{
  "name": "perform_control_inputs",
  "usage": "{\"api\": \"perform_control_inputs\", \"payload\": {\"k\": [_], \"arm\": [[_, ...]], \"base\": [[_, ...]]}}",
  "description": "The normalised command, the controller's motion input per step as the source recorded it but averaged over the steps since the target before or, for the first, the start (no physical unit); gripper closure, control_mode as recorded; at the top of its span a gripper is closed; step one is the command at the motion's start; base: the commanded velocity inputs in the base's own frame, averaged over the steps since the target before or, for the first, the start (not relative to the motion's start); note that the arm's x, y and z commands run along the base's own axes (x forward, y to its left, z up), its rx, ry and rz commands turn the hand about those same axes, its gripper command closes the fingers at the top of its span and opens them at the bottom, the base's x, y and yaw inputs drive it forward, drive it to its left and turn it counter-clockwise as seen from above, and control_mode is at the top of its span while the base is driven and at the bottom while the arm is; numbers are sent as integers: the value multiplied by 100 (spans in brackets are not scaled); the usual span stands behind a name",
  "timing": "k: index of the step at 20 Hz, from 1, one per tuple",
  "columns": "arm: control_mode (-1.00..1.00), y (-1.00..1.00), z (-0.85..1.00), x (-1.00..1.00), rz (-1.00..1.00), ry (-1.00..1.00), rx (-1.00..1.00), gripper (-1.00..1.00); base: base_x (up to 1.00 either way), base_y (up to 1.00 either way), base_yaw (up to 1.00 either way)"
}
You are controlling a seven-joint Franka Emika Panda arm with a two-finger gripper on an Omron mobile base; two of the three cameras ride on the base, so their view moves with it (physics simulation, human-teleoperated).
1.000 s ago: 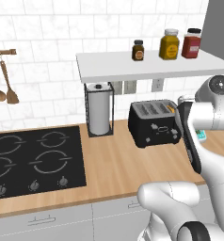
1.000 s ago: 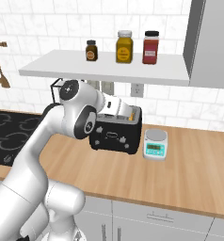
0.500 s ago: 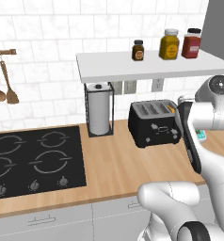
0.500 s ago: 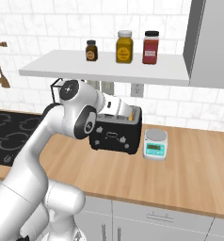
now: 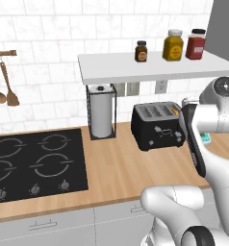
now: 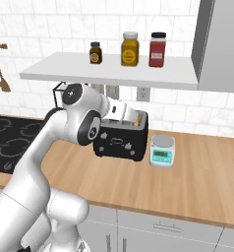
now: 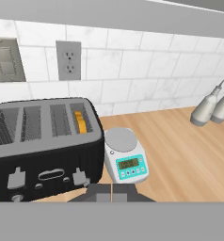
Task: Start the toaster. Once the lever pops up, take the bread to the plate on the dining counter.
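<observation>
The black toaster [image 7: 43, 146] stands against the tiled wall on the wood counter, also seen as the toaster [image 5: 157, 126] and the toaster [image 6: 120, 141]. The bread [image 7: 79, 121] sits down in its rightmost slot, only its orange-tan top edge showing. Two grey levers are on the toaster's front, the right lever [image 7: 79, 177] below the bread's slot. My gripper [image 7: 111, 192] is shut and empty, hovering in front of and above the toaster's right front corner, apart from it. The plate and the dining counter are out of view.
A small kitchen scale [image 7: 125, 160] stands right beside the toaster. A paper towel holder [image 5: 101, 113] and a black cooktop [image 5: 34, 163] lie to the left. A shelf [image 5: 155, 67] with three jars hangs above. Two grey bottles [image 7: 210, 107] stand farther right.
</observation>
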Motion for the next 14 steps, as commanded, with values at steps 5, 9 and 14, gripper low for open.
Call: {"api": "perform_control_inputs", "payload": {"k": [5, 9, 14], "arm": [[-100, 0, 0, 0, 0, 0, 0, 100], [-100, 0, 0, 0, 0, 0, 0, 100], [-100, 0, 0, 0, 0, 0, 0, 100]], "base": [[0, 0, 0], [0, 0, 0], [0, 0, 0]]}}
